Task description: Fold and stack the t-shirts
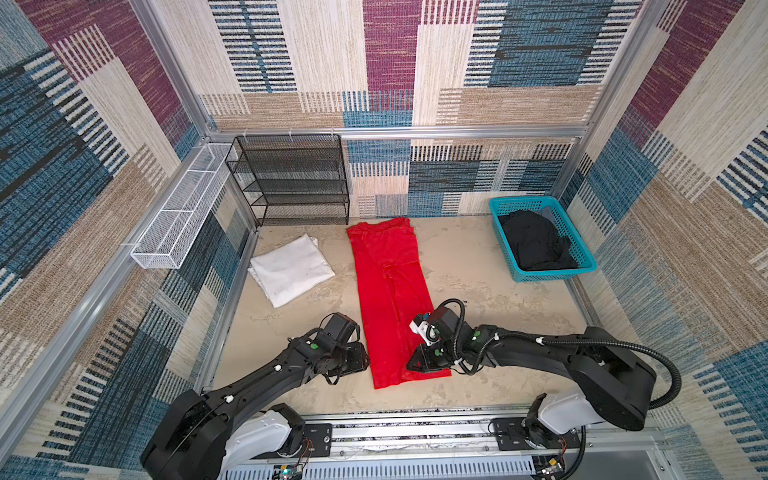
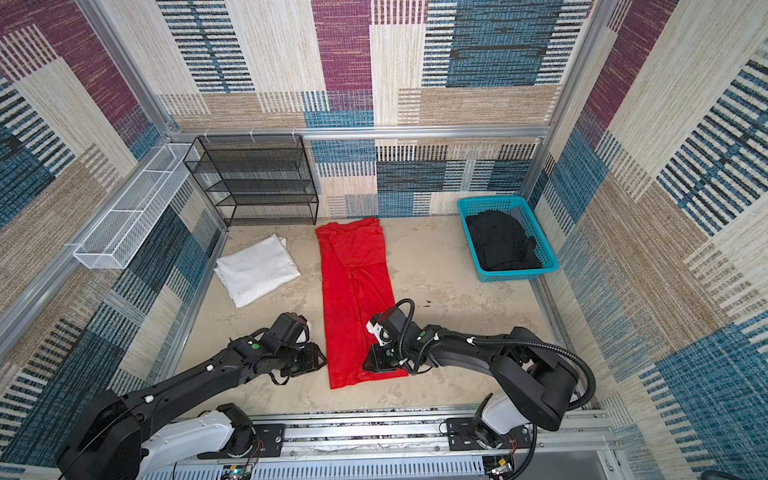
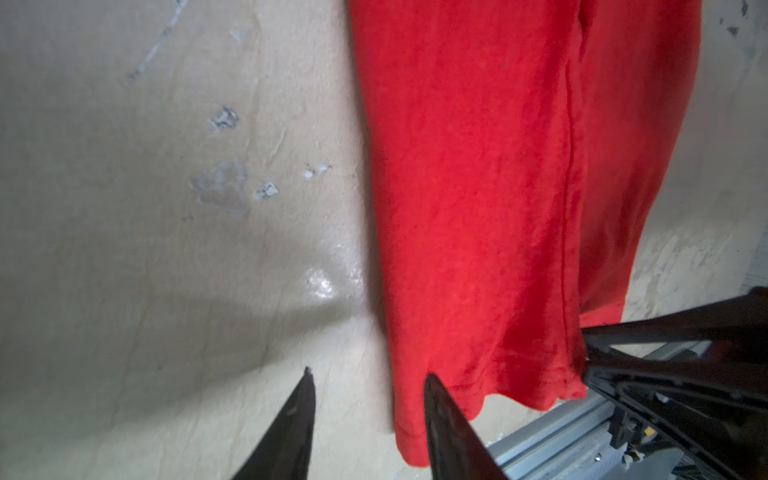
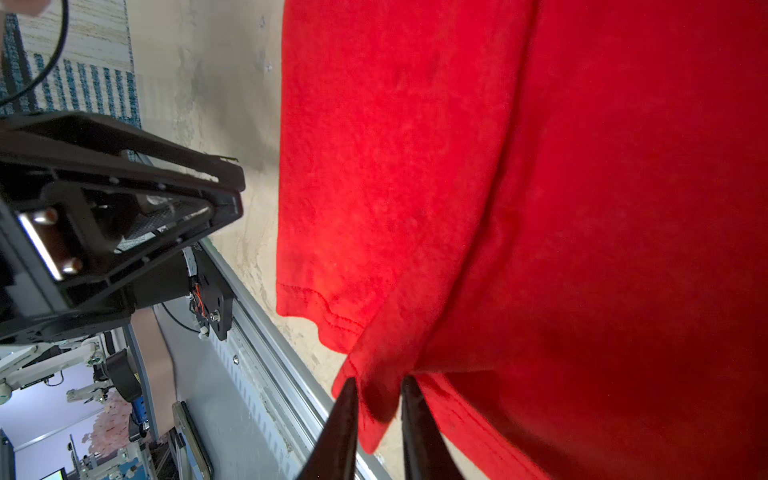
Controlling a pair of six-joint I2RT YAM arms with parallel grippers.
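A bright red t-shirt [image 1: 390, 291] [image 2: 353, 282] lies in a long narrow strip down the middle of the table, hem towards the arms. My right gripper [image 4: 380, 380] [image 1: 409, 365] stands partly open over a fold near the middle of the hem. My left gripper [image 3: 368, 372] [image 1: 368, 362] stands open at the hem's left corner, one finger over the red t-shirt's [image 3: 478, 187] edge and one over bare table. A folded white t-shirt [image 1: 291, 268] [image 2: 257, 268] lies to the left. A black t-shirt [image 1: 536, 241] [image 2: 498, 241] is crumpled in the basket.
The teal plastic basket [image 1: 552, 273] sits at the back right. A black mesh shelf [image 1: 291, 183] stands against the back wall, and a white wire tray [image 1: 178, 212] hangs on the left wall. An aluminium rail [image 1: 415, 419] runs along the table's front edge, close to the hem.
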